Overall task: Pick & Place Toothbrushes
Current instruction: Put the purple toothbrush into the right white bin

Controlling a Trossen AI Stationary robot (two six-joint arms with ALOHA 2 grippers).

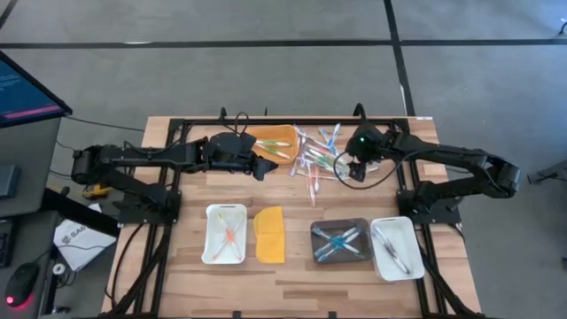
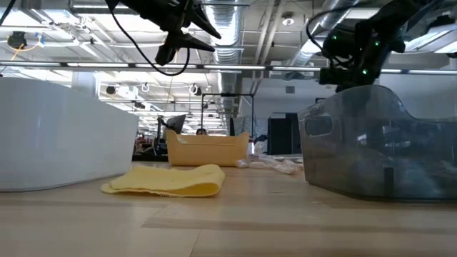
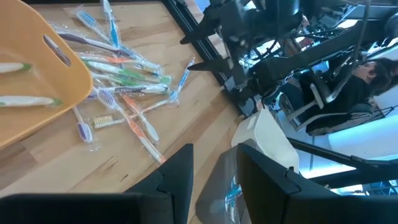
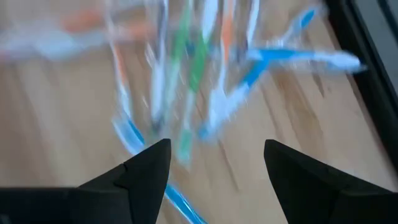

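Toothbrushes point(image 1: 316, 159) beside orange tray point(image 1: 273, 142)

No text can be read with certainty. Dark lettering is borne by a white sheet point(image 1: 78, 237) beyond the table's left edge, but it cannot be made out.

The toothbrushes point(image 4: 205, 81) smear into streaks in the right wrist view, so single ones cannot be told apart.
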